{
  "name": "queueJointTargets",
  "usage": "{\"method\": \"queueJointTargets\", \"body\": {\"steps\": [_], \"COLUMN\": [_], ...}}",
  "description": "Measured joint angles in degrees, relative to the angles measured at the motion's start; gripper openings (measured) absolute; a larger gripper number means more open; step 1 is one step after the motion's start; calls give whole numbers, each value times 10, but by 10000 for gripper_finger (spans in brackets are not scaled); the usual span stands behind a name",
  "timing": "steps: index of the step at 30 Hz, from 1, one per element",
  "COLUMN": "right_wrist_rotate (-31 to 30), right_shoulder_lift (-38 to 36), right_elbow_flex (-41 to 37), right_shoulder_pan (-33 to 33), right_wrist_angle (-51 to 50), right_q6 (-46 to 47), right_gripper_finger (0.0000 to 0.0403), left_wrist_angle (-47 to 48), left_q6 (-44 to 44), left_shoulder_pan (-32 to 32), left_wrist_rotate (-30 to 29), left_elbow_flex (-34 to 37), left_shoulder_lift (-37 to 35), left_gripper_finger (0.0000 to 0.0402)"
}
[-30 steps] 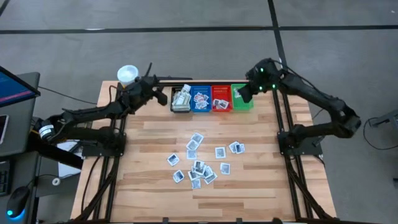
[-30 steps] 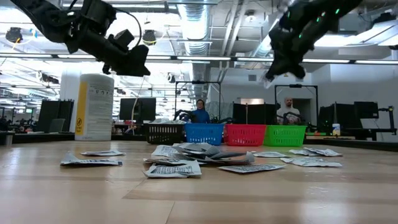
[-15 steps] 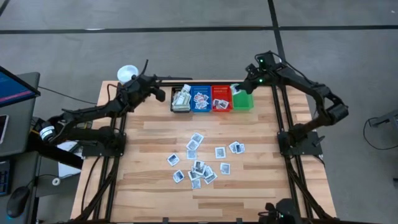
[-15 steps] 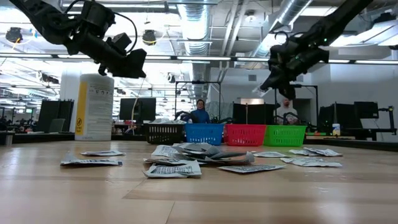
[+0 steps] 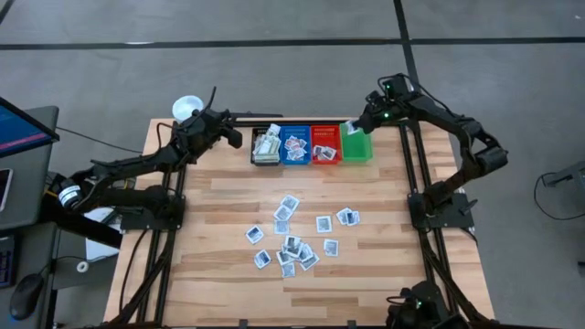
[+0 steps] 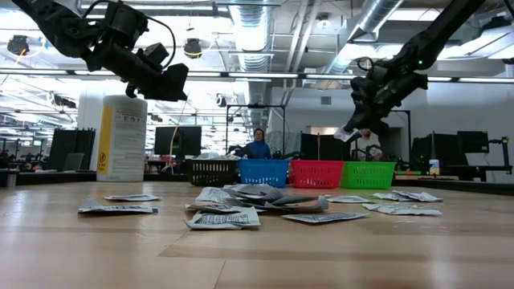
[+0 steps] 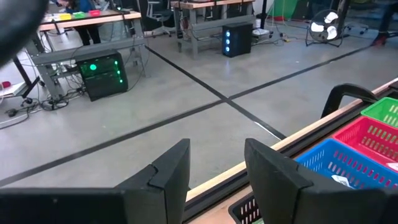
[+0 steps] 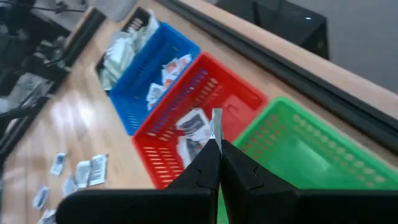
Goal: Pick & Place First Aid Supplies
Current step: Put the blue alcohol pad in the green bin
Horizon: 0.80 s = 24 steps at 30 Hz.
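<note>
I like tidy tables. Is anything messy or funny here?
Yes. Loose packets lie scattered and overlapping mid-table instead of in the bins. The black bin is heaped untidily. The right tool pinches one packet edge-on above the green bin; that is just sorting.

Four bins (image 5: 312, 147) in a row at table's (image 5: 219, 219) far edge, packets (image 5: 292, 236) scattered mid-table, tub (image 5: 186, 109) seemingly at far-left corner.

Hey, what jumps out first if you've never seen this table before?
The row of bins at the table's far edge, black, blue, red and green. The right end effector hangs above them, shut on a packet. A loose scatter of packets lies mid-table.
</note>
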<state>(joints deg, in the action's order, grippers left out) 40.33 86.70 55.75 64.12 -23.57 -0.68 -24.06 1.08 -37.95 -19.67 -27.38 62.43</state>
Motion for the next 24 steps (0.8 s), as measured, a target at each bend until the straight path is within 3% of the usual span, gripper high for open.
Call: {"method": "queueJointTargets", "body": {"steps": [6, 24], "right_wrist_rotate": [-45, -46], "right_shoulder_lift": [0, 0], "right_elbow_flex": [0, 0], "right_shoulder_pan": [6, 5], "right_wrist_angle": [-3, -4], "right_q6": [-14, -14], "right_gripper_finger": [0, 0], "left_wrist_angle": [1, -3], "left_q6": [2, 0], "left_shoulder_pan": [-1, -6], "left_wrist_rotate": [-9, -8], "left_elbow_flex": [0, 0], "left_shoulder_lift": [4, 25], "left_gripper_finger": [154, 154]}}
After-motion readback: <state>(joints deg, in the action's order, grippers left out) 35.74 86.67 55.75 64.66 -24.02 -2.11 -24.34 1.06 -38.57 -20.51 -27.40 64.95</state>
